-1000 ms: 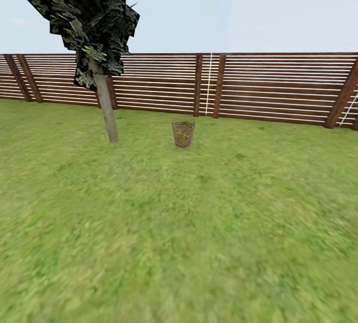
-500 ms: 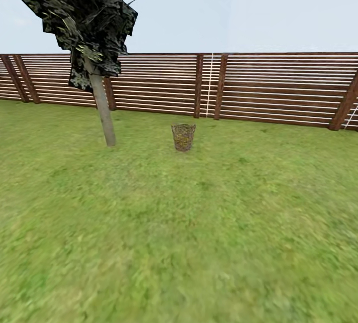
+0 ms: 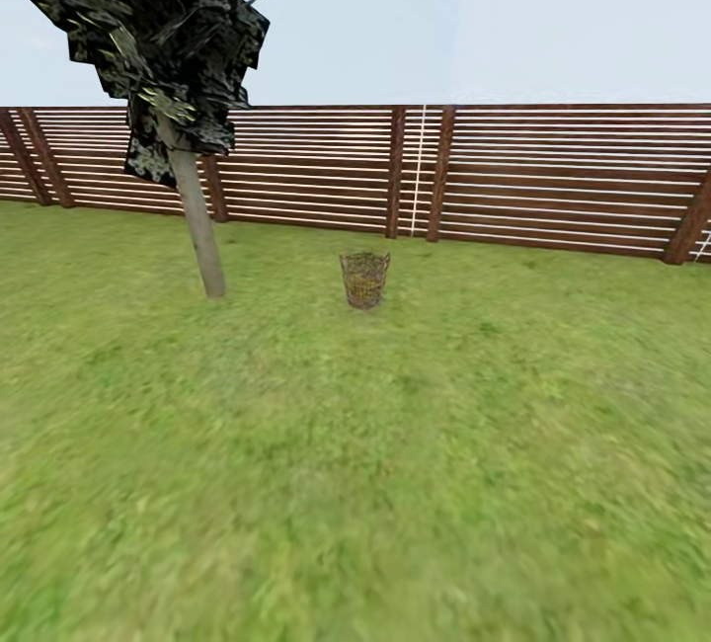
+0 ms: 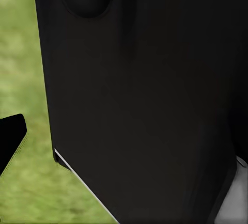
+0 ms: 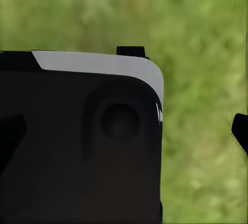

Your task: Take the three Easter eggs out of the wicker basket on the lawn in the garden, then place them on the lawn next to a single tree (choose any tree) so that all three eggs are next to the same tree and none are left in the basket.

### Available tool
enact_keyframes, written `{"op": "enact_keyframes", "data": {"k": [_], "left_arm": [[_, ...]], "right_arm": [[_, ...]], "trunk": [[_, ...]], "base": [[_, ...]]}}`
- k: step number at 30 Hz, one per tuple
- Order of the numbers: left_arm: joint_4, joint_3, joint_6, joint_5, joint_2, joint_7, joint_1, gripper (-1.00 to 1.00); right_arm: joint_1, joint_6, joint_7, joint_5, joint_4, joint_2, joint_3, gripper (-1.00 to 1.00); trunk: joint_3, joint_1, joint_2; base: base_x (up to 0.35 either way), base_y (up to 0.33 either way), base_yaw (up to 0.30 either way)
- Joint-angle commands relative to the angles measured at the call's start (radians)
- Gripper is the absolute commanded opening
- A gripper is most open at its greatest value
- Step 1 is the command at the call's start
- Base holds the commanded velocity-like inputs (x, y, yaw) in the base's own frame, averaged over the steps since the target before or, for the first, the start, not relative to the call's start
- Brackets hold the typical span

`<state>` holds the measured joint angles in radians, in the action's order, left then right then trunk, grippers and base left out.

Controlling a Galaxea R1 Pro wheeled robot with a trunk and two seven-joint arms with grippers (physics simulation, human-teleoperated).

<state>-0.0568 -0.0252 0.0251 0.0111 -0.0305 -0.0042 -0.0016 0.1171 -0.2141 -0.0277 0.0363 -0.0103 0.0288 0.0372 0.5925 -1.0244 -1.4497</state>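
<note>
Since a second ago your whole head view has slid: the wicker basket (image 3: 364,280) and the tree (image 3: 197,217) both sit lower in frame and the trunk has drifted a little toward 9 o'clock, which reads as the camera and base advancing, not the things moving. Starting at the claws: in the left wrist view you get a dark fingertip (image 4: 11,140) at the frame edge against blurred grass, with a big black body panel across most of the picture; in the right wrist view two dark fingertips show beside a black housing. Only the right view lets you see both fingers of a claw, wide apart, so you cannot tell whether the left claw is apart or together; nothing is visibly held. Outward from there: the lawn (image 3: 395,484) stretches bare ahead of you, basket standing upright at 12 o'clock, well apart from you, tree near it at about 10 o'clock from the basket, slat fence (image 3: 553,178) behind both. The three Easter eggs cannot be made out; only a yellowish tint shows through the weave. Judgement: you are on approach, no egg moved yet, and that nearby tree looks the handy drop spot.
</note>
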Motion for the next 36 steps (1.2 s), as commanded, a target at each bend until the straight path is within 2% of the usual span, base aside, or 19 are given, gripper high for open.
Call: {"op": "enact_keyframes", "data": {"k": [1,36], "left_arm": [[0.000,-0.002,0.003,0.001,0.000,0.000,0.000,1.00],[0.000,-0.002,0.003,0.001,0.000,0.000,0.000,1.00]], "right_arm": [[0.001,-0.004,-0.003,0.004,-0.001,0.000,0.004,1.00],[0.000,-0.003,-0.003,0.004,-0.003,-0.002,0.004,1.00]], "trunk": [[0.001,-0.001,0.000],[0.001,-0.001,0.000]], "base": [[0.337,0.000,0.000],[0.337,0.000,0.000]]}}
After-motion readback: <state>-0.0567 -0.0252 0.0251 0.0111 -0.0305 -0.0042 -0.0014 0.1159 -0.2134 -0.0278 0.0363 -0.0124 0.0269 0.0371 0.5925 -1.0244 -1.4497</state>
